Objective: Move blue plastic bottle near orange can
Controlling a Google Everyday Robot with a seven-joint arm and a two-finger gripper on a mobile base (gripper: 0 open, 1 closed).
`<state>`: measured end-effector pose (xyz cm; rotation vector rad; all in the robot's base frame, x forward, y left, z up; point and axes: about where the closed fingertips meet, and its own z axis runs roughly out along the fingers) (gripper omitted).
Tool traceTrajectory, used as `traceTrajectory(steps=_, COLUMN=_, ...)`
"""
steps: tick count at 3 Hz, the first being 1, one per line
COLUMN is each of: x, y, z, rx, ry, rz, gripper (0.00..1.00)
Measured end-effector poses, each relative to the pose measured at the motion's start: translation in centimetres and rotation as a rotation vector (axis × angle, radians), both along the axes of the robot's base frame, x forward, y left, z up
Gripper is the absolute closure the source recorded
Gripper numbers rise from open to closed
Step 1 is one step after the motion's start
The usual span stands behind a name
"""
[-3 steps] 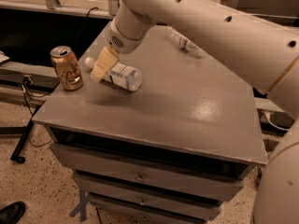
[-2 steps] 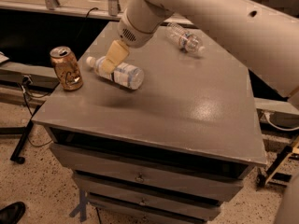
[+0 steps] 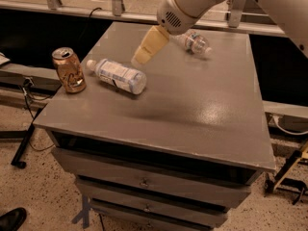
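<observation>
The blue plastic bottle (image 3: 118, 75) lies on its side on the grey table (image 3: 192, 109), its white cap pointing left toward the orange can (image 3: 69, 70). The can stands upright at the table's left edge, a short gap from the cap. My gripper (image 3: 141, 57) hangs above and just right of the bottle, clear of it and holding nothing.
A smaller clear bottle (image 3: 195, 41) lies on its side at the back of the table, partly behind my arm (image 3: 192, 4). The table has drawers below its front edge. A dark shoe (image 3: 12, 219) shows on the floor at the bottom left.
My gripper has lifted up and to the right, away from the bottle. The bottle stays lying next to the can.
</observation>
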<state>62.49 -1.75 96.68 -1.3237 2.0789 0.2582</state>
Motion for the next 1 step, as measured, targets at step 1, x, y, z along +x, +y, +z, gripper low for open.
traceTrajectory(steps=1, x=0.01, y=0.07, z=-0.03, rx=0.000, ry=0.001, rz=0.000, gripper=0.00)
